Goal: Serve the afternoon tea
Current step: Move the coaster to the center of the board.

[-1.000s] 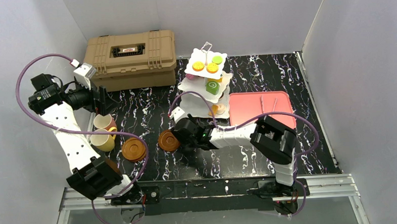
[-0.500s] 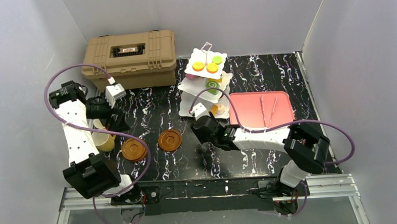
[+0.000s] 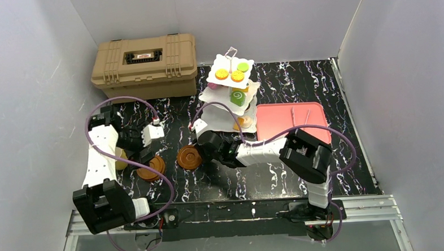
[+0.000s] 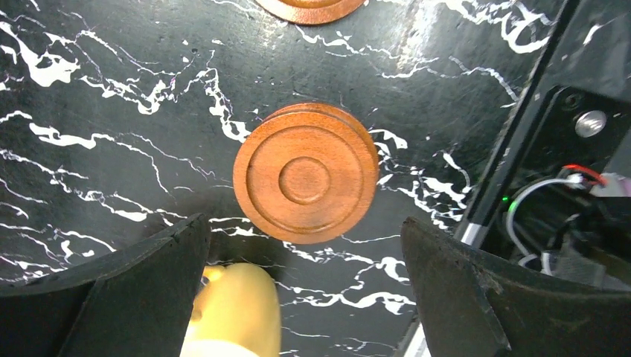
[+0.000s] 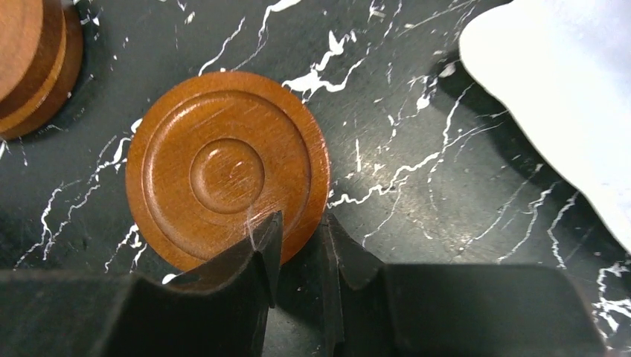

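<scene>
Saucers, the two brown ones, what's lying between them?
Nothing; only bare table separates the left saucer from the right saucer, shown in the left wrist view.

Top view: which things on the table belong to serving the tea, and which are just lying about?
For the job:
- white three-tier square-plated stand
- small colourful toy pastries on its tiers
- round brown wooden saucers and
- yellow cup

Lying about:
- large tan ribbed hard case
- flat pink-red rectangular tray

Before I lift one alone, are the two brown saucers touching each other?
Apart. The right wrist view shows bare black table between the left saucer and the right saucer; the top view agrees.
</scene>
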